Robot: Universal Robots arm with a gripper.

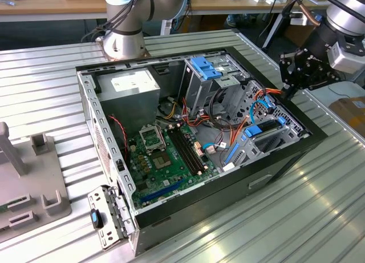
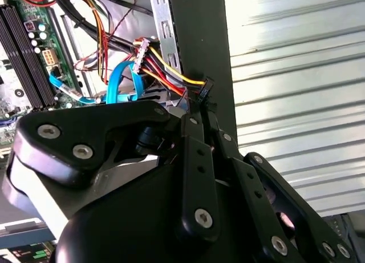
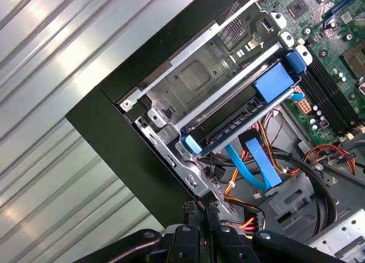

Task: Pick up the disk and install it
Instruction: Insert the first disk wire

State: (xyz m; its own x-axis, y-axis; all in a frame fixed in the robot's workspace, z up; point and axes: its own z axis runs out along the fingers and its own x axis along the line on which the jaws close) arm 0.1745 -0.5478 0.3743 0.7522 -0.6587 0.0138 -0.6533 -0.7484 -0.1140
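gripper (image 1: 284, 93) upper right in ext. view, over PC case (image 1: 274, 172) rim, fingers (image 2: 191, 138) together, end of orange/yellow/red cable between, disk (image 3: 245, 119) w/ blue frame sitting in drive cage (image 3: 194, 80)

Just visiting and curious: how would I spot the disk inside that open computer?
Start at the open black computer case on the ribbed metal table. At its corner toward the exterior view's right sits a metal drive cage. The disk is the flat slab there edged in bright blue, reached by a blue cable, unlike the paler ribbed bracket.
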